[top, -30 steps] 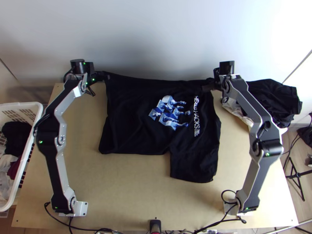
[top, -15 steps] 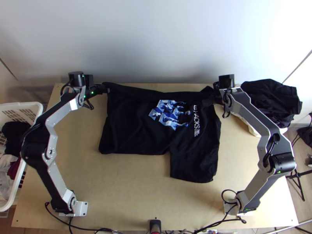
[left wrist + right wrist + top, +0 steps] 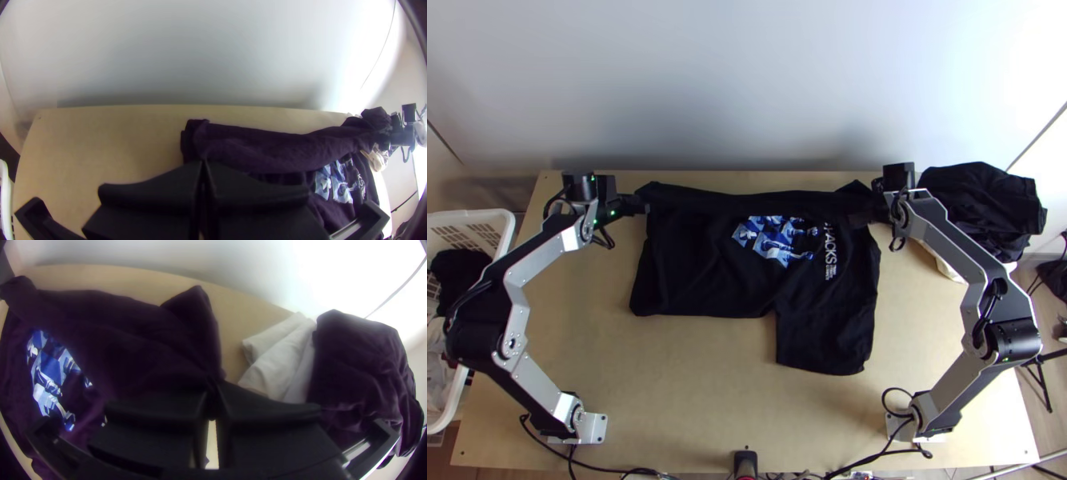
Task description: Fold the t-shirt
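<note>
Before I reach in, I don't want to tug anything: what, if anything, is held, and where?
The T-shirt, by its far side: left gripper at the left end, right gripper near the right end.

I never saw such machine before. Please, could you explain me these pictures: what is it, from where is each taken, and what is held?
This is a robot with a left arm and a right arm, fixed to a wooden table. The top view looks down from above the near edge. Each wrist view comes from a camera on that arm, its own fingers at the bottom.

On the table lies a black t-shirt, its far part turned over some of the blue-white print. The left gripper pinches its far left corner, the right gripper its far right part. Dark cloth and pale cloth lie at the right; a white basket stands at the left.
</note>
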